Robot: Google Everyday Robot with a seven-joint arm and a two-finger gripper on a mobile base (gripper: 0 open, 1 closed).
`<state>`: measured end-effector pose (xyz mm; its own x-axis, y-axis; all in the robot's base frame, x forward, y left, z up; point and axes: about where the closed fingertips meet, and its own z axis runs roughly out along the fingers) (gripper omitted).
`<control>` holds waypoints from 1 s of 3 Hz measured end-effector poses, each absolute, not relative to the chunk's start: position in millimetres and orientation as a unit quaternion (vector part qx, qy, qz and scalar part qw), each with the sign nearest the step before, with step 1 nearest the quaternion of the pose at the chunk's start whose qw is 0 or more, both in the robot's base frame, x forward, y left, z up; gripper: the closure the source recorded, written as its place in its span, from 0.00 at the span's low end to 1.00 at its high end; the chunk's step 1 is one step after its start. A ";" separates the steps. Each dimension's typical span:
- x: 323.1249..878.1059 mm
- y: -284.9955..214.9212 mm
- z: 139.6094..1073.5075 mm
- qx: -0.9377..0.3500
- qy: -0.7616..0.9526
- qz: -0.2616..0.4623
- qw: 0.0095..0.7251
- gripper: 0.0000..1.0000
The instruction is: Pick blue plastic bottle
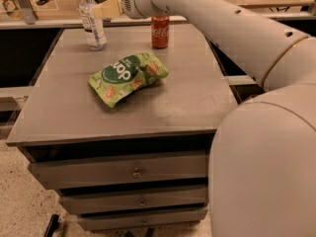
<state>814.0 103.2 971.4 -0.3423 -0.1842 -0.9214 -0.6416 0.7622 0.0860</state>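
Observation:
The blue plastic bottle point(94, 33) stands upright at the back left of the grey table top point(187, 98). It is clear with a white cap and a white label. My gripper point(102, 9) hangs above the back of the table at the end of my white arm point(222, 28). It points left and reaches the bottle's upper right side at about neck height. I cannot tell whether it touches the bottle.
A red Coca-Cola can point(160, 32) stands at the back, right of the bottle and under my arm. A green snack bag point(128, 77) lies mid-table. The table has drawers point(133, 172) in front. A counter point(49, 4) runs behind the table.

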 end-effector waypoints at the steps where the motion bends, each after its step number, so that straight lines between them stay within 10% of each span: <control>1: 833.2 114.1 961.5 -0.256 0.770 0.232 0.537 0.00; 3: 863.5 140.3 946.6 -0.274 0.746 0.241 0.558 0.00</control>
<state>863.5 140.3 946.6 -0.2278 -0.1401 -0.9636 -0.6772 0.7339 0.0534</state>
